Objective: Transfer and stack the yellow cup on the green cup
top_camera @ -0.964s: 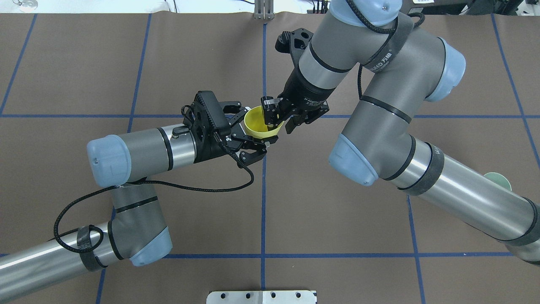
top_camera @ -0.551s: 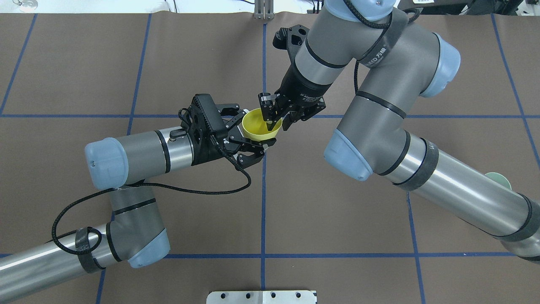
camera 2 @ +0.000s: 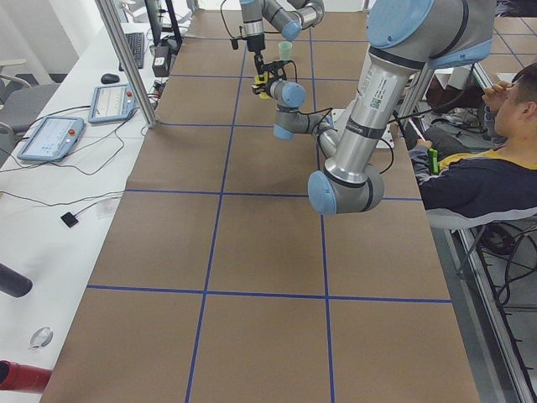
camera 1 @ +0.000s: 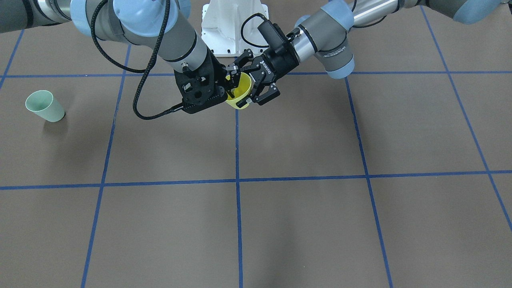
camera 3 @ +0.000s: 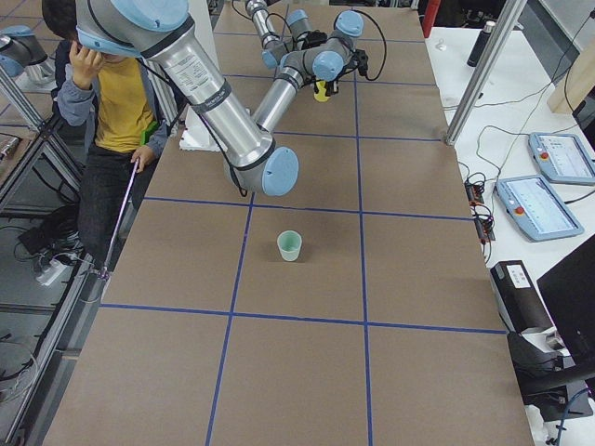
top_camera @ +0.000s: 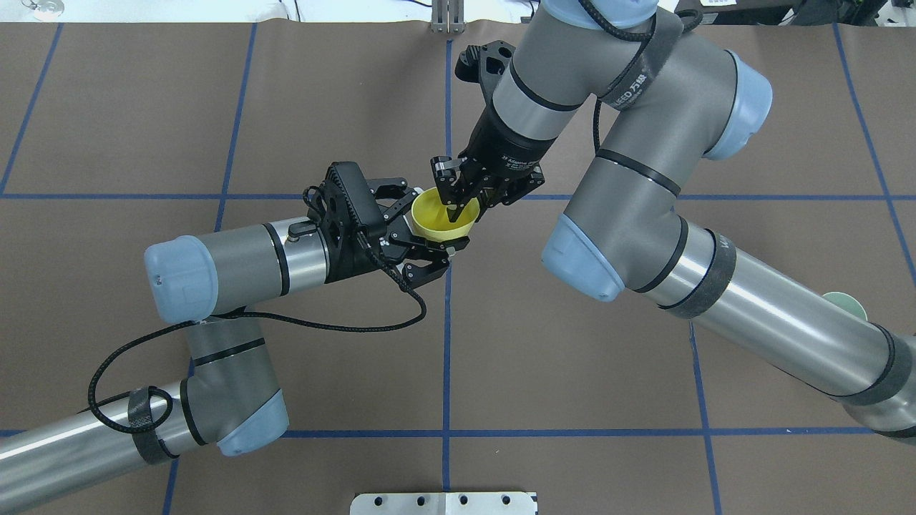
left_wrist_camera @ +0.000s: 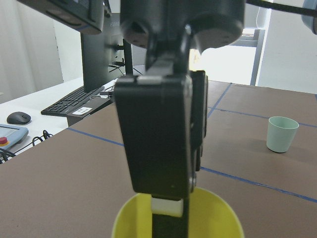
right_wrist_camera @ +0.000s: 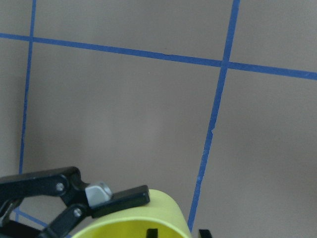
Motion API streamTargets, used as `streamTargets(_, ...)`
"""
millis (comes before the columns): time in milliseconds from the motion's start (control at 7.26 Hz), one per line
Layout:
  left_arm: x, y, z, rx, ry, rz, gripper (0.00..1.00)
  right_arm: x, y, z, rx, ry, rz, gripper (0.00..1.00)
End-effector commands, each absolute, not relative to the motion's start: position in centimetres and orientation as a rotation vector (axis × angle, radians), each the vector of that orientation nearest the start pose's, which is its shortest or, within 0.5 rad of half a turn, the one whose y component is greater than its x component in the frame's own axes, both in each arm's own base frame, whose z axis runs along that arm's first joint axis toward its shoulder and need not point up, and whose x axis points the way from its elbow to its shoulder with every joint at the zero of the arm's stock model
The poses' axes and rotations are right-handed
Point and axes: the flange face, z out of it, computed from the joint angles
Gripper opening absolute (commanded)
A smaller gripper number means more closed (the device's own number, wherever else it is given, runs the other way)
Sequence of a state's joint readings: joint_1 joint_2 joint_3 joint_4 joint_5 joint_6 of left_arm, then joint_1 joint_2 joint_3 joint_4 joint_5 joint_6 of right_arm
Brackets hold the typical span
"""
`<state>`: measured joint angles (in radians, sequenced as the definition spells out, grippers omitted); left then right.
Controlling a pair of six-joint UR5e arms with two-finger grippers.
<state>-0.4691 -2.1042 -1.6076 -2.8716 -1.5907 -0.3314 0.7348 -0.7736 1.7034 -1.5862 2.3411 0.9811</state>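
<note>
The yellow cup [top_camera: 431, 220] hangs above the table's middle, mouth up. My left gripper [top_camera: 436, 223] comes in from the side and is shut on the cup's body, a finger on each flank. From above, my right gripper [top_camera: 459, 206] is closing on the far rim, one finger inside the cup and one outside. The left wrist view shows that finger [left_wrist_camera: 161, 148] dipping into the yellow cup [left_wrist_camera: 218, 220]. The green cup [camera 1: 44, 106] stands upright and alone on the mat, far off on my right; the right forearm hides most of the green cup [top_camera: 849, 305] from overhead.
A brown mat with blue tape lines [top_camera: 446, 343] covers the table. A metal plate [top_camera: 444, 503] sits at the near edge. A seated person [camera 2: 495, 159] is beside the table, and monitors and tablets [camera 3: 539, 200] lie along its far side.
My right gripper has moved slightly leftward at the cup's rim and narrowed a little. The left gripper and cup have barely moved.
</note>
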Motion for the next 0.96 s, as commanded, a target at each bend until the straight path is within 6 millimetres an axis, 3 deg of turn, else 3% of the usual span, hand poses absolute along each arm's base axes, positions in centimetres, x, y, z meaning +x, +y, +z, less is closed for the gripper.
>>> streamTargets(0, 48.8, -39.2, 19.2, 1.427, 1.267, 0.549, 0.37, -44.2, -48.8, 11.0, -0.025, -1.12, -0.228, 0.09)
streamTargets(138, 48.8, -39.2, 19.2, 1.428, 1.268, 0.548, 0.55, -43.9, -49.1, 11.1, -0.021, -1.119, -0.221, 0.0)
streamTargets(413, 48.8, -39.2, 19.1, 1.43, 1.269, 0.548, 0.91, -43.8, -49.5, 11.5, -0.007, -1.105, -0.204, 0.0)
streamTargets(551, 48.8, -39.2, 19.2, 1.427, 1.267, 0.549, 0.99, -43.7, -49.6, 11.7, -0.004, -1.102, -0.193, 0.0)
streamTargets(827, 48.9, -39.2, 19.4, 1.425, 1.265, 0.55, 0.99, -42.8, -50.2, 11.8, 0.002, -1.101, -0.179, 0.0)
